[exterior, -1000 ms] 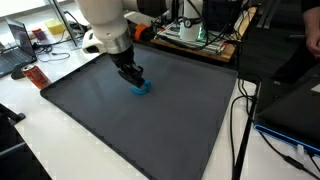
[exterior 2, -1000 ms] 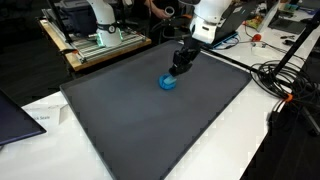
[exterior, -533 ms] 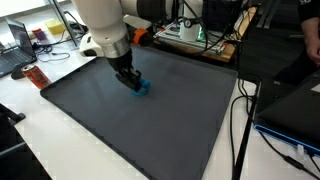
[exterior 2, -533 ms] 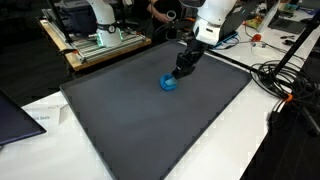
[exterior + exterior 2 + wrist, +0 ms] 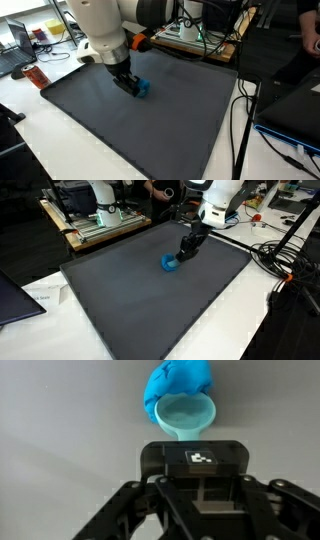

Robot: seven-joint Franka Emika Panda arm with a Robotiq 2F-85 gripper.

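Observation:
A small blue scoop (image 5: 185, 420), held in my gripper, is at a crumpled darker blue lump on the dark grey mat (image 5: 150, 125) (image 5: 140, 305). In the wrist view it sits just beyond the black gripper (image 5: 190, 448), touching its front edge. My gripper (image 5: 130, 80) (image 5: 185, 252) is tilted and down at the mat, with its tip on the blue scoop (image 5: 141, 88) (image 5: 169, 263) in both exterior views. The jaws look shut on the scoop's handle; the fingertips themselves are hidden by the gripper body.
The mat covers most of a white table. A laptop (image 5: 15, 295) lies at one corner; cables (image 5: 290, 270) run along another side. A wooden frame with equipment (image 5: 100, 220) stands behind. A red object (image 5: 35, 77) and another laptop (image 5: 295, 110) flank the mat.
The arm has leaned over and shifted a little, tilting the gripper more. The blue scoop has barely moved, staying at the gripper's tip.

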